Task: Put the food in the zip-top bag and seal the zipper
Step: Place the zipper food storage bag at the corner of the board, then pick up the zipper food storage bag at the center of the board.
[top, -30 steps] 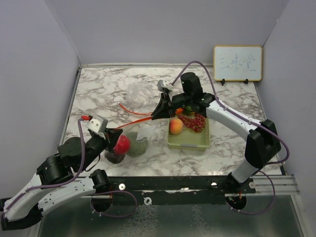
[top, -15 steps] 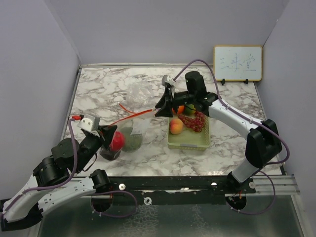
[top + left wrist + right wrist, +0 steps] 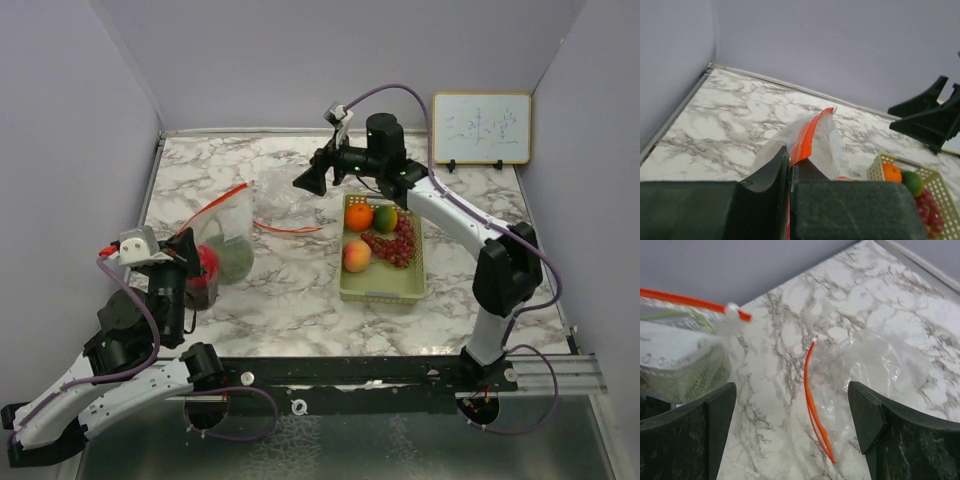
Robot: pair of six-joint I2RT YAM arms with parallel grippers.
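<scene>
The zip-top bag [image 3: 226, 232] stands at the left with a red fruit [image 3: 208, 266] and the grey-green melon [image 3: 236, 262] inside. My left gripper [image 3: 194, 252] is shut on its orange zipper [image 3: 811, 134], jaws pressed together on the strip [image 3: 788, 156]. My right gripper [image 3: 308, 181] hangs open above the table's back middle, holding nothing [image 3: 795, 432]. The held bag [image 3: 680, 360] shows at its far left. More food lies in the pale green tray [image 3: 382, 291]: an orange [image 3: 358, 215], a green fruit [image 3: 386, 217], red grapes [image 3: 392, 244] and a peach [image 3: 356, 255].
A second, empty clear bag [image 3: 283, 199] with an orange zipper [image 3: 815, 407] lies crumpled under my right gripper. A small whiteboard [image 3: 481, 128] leans on the back right wall. Grey walls close in the marble table [image 3: 300, 300] on three sides.
My right gripper let go of the bag's zipper, opened wide and rose back toward the rear. My left gripper pulled the bag with its fruit to the left.
</scene>
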